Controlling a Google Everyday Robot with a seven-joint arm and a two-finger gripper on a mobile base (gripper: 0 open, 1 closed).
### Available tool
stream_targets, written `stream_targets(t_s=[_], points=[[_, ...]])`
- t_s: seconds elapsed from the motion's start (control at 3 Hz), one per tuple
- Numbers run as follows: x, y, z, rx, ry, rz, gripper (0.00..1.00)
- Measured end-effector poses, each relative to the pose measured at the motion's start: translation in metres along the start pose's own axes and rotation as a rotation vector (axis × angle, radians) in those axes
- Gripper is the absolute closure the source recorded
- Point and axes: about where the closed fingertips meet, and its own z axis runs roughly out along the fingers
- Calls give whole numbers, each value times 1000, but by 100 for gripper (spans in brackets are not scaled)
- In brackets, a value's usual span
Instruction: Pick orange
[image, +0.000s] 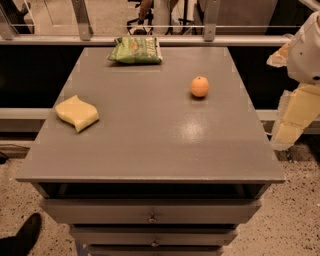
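The orange (199, 86) sits on the grey tabletop (150, 145), in the right half and toward the back, well in from the right edge. It rests alone with a small dark shadow beneath it and a dark stem dimple on its top. Nothing touches it.

The gripper (295, 114) hangs at the right border of the view, beyond the tabletop's right edge and over the floor (295, 215), below the white rounded body of the arm (307, 52). Its pale yellow parts point downward and to the left. It is well apart from the orange, to the orange's right and nearer the front. How wide the gripper stands cannot be told from this angle, and part of it is cut off by the edge of the view.

A pale-yellow sponge (76, 113) with wavy sides lies flat near the tabletop's left edge, about midway from back to front, well apart from the orange. A green chip bag (135, 50) lies at the back edge, slightly left of the middle, with its printed face up.

The tabletop tops a cabinet of drawers (150, 212), stacked one under another at the front, each with a small knob in the middle. A metal rail (150, 40) runs along behind the back edge, with upright posts rising from it. In the lower left corner a dark shoe (22, 235) rests on the speckled floor beside the cabinet.
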Motion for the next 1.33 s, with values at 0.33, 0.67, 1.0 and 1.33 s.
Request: stream_targets(t_s=[0.33,0.67,1.0,1.33], points=[[0,-2,1,1,-9,-1,0],[0,-19,14,6,-77,-12,0],[-5,-77,42,52,-250,19,0],[-11,-125,74,62,-376,77,0]])
